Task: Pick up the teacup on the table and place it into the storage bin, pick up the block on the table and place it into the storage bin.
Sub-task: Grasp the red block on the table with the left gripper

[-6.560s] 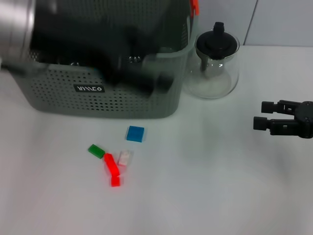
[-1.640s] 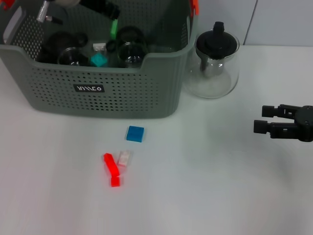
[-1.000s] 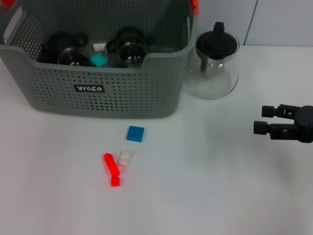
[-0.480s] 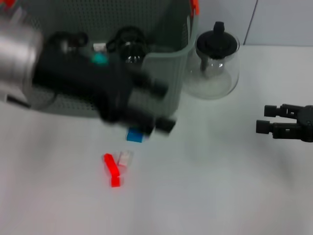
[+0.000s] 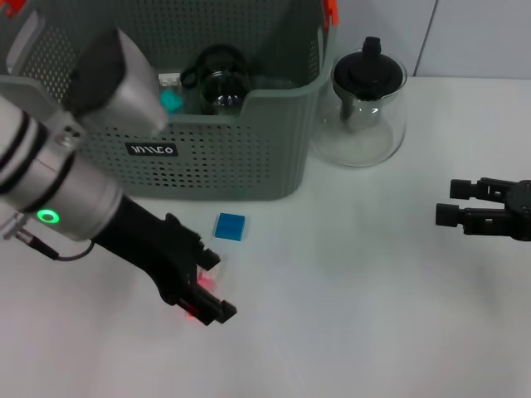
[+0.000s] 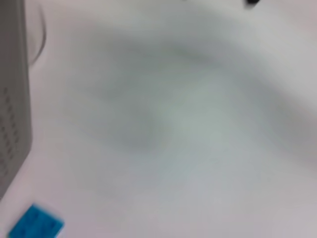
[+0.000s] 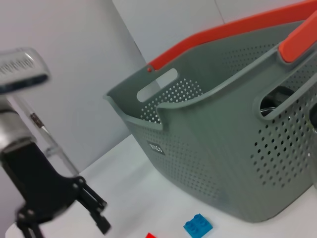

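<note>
The grey-green storage bin (image 5: 166,157) stands at the back left of the white table (image 5: 348,315). A glass teacup (image 5: 220,79) and a teal block (image 5: 170,101) lie inside it. A blue block (image 5: 230,225) lies flat in front of the bin. My left gripper (image 5: 209,286) is low over the red blocks (image 5: 202,284), open, its fingers still above them. It covers most of them. The right wrist view shows the bin (image 7: 223,148), the blue block (image 7: 198,225) and the left gripper (image 7: 101,215). My right gripper (image 5: 452,203) hovers open at the far right.
A glass teapot (image 5: 367,99) with a black lid stands just right of the bin. The left wrist view catches the blue block (image 6: 34,225) and a strip of the bin's wall (image 6: 12,124).
My left arm has swung from over the bin down toward the table and is now above the red blocks. The green block seen on the table earlier is gone. The right arm has not moved.
</note>
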